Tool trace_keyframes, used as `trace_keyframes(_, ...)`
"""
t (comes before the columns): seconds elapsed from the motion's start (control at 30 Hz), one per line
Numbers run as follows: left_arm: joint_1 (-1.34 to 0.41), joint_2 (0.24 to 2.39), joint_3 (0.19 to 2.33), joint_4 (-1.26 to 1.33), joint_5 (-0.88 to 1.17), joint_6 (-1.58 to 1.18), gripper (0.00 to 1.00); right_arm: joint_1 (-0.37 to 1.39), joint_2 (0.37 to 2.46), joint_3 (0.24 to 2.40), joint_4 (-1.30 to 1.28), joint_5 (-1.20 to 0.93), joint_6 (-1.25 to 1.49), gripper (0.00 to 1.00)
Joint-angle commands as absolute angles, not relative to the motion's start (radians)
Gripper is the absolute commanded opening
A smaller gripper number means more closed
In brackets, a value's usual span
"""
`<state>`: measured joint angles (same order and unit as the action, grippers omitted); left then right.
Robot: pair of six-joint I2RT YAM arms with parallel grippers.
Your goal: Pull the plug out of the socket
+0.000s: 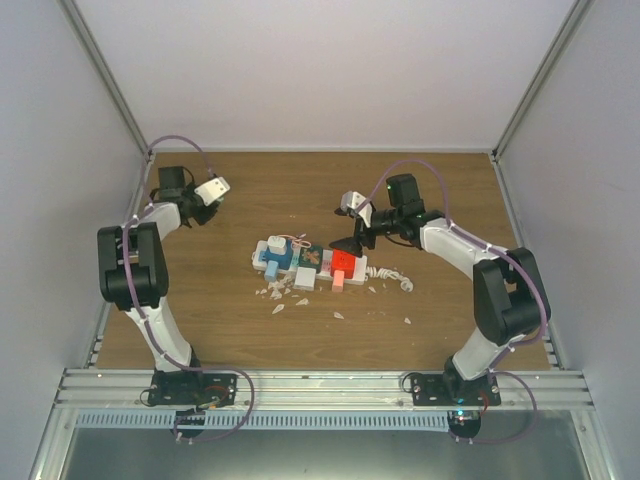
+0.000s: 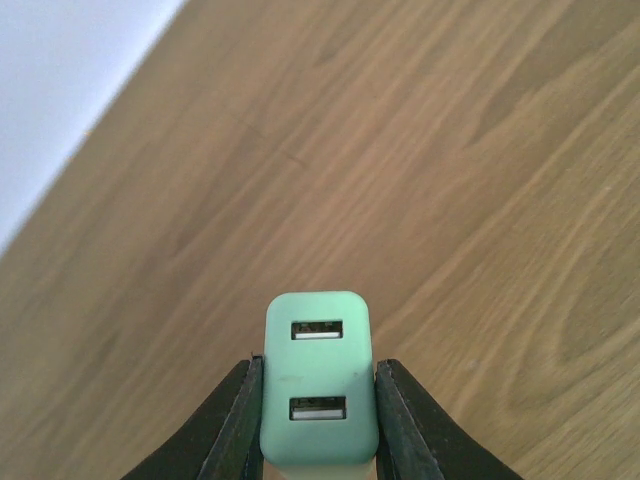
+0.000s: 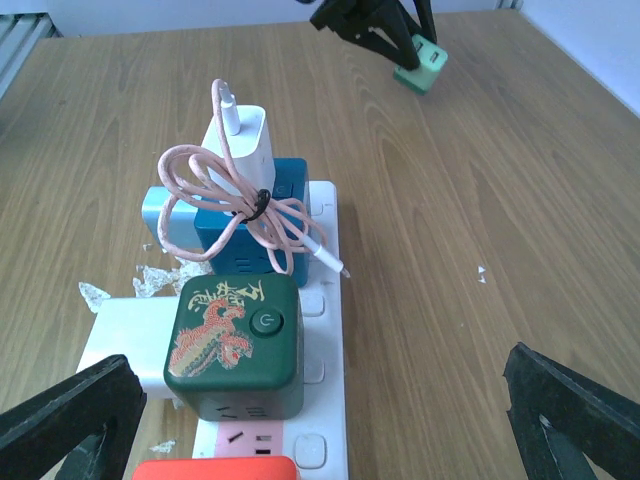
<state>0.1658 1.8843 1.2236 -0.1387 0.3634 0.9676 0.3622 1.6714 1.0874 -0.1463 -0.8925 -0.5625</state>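
Observation:
The socket [image 1: 318, 272], a long white power strip, lies mid-table and carries several plugs: a white charger [image 3: 240, 135] with a pink cable, a blue cube [image 3: 245, 225], a dark green dragon cube [image 3: 235, 345] and a red plug [image 3: 215, 468]. My left gripper [image 1: 208, 197] is at the far left, away from the strip, shut on a mint green USB plug [image 2: 318, 375] held above the wood. That plug also shows in the right wrist view [image 3: 420, 68]. My right gripper [image 3: 320, 430] is open above the strip's red-plug end, its jaws wide apart and holding nothing.
White scraps [image 1: 290, 297] lie scattered in front of the strip. Its white coiled cord [image 1: 396, 275] trails to the right. A pink outlet face [image 3: 250, 437] shows between the green cube and the red plug. Enclosure walls close off the left, the right and the back.

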Motion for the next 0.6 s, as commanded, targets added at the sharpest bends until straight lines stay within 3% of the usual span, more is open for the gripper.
trace_keyframes(0.0,0.129,1.917,1.191,-0.003,0.293,0.922,0.20,0.396,1.653,1.051,-0.049,-0.853,-0.506,1.00)
trace_keyframes(0.1,0.108,1.923,1.162,-0.003,0.271,0.922,0.27,0.413,1.651,1.031,-0.012,-0.850,-0.483,1.00)
trace_keyframes(0.4,0.100,1.874,1.206,-0.254,0.399,0.950,0.69,0.438,1.644,1.000,0.033,-0.848,-0.491,1.00)
trace_keyframes(0.57,0.124,1.798,1.270,-0.484,0.641,1.054,0.79,0.442,1.641,0.974,0.111,-0.856,-0.471,1.00)
